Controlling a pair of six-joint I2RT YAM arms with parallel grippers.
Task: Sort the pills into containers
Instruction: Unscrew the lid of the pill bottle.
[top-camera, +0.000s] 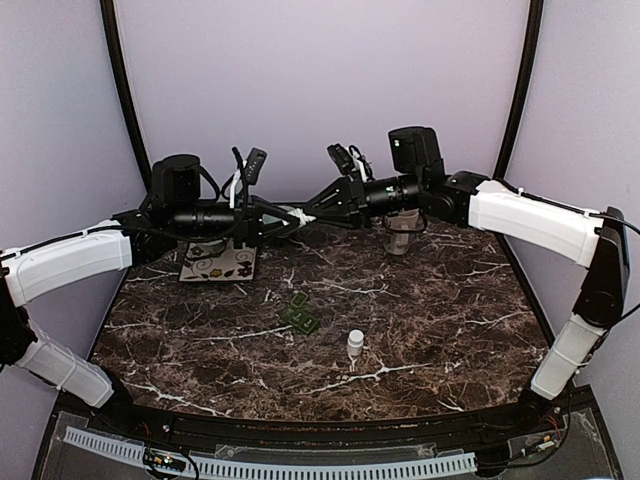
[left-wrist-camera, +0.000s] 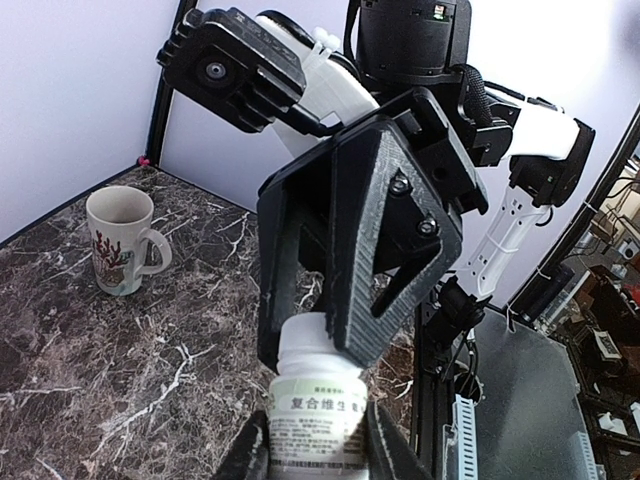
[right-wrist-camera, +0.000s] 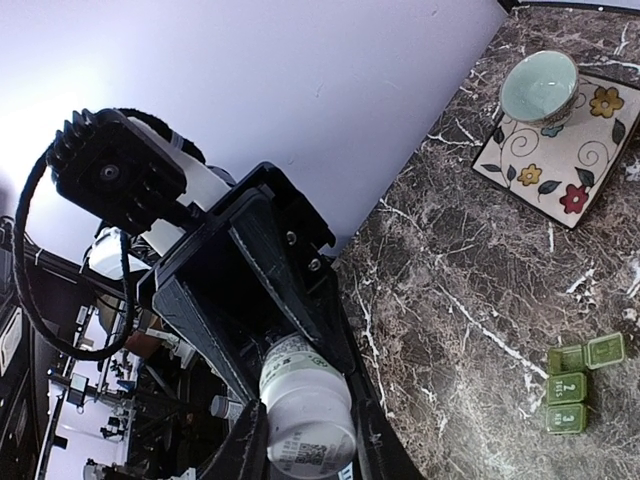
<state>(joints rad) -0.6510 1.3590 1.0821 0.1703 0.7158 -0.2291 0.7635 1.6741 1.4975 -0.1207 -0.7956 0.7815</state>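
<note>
Both arms meet above the far middle of the marble table (top-camera: 450, 320), with a white bottle (left-wrist-camera: 318, 410) held in the air between them. The left gripper (left-wrist-camera: 316, 445) is clenched on the labelled body of the bottle, a finger pressed to each side of the label. The right gripper (right-wrist-camera: 305, 445) faces it from the right and grasps the other end of the same bottle. From the left wrist view its black fingers sit around the plain white neck, though it is hard to tell how firmly they press.

The containers (top-camera: 300, 315), a short dark green row of small compartments, lie on the table near its centre, nearer than the two grippers and well apart from them. In the right wrist view two shut lids show the numbers 2 and 3, and the end compartment beside them has its lid flipped open.

A small white cylinder (top-camera: 355, 345) stands upright just right of the containers and slightly nearer. A cream mug (left-wrist-camera: 120, 240) stands at the far side, right of centre. A flowered square plate (right-wrist-camera: 590, 140) lies at the far left with a pale teal bowl (right-wrist-camera: 540, 85) on it
</note>
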